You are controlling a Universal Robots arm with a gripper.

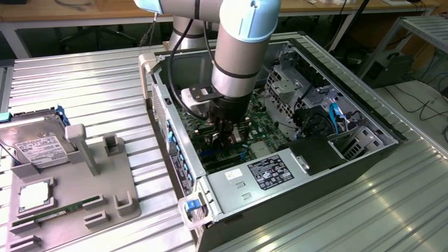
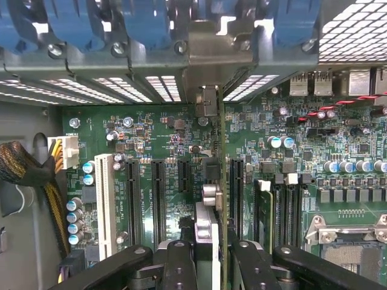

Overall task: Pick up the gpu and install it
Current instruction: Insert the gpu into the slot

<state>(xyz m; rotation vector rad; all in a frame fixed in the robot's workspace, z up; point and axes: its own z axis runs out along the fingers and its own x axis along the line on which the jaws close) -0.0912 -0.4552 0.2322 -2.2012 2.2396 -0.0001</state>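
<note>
Wrist view: my gripper (image 2: 213, 257) pinches the gpu (image 2: 221, 181) edge-on, right over a black slot (image 2: 234, 187) below me; it's not pushed in yet.

Lower edge of the gpu (image 2: 221, 181) hidden between the fingers (image 2: 181, 260); arm's upper part cropped

One computer case (image 1: 364, 152), one gpu (image 2: 221, 199) in one gripper (image 2: 211, 254), one hard drive (image 1: 39, 144), one RAM stick (image 1: 56, 214), one grey holder tray (image 1: 105, 194).
</note>
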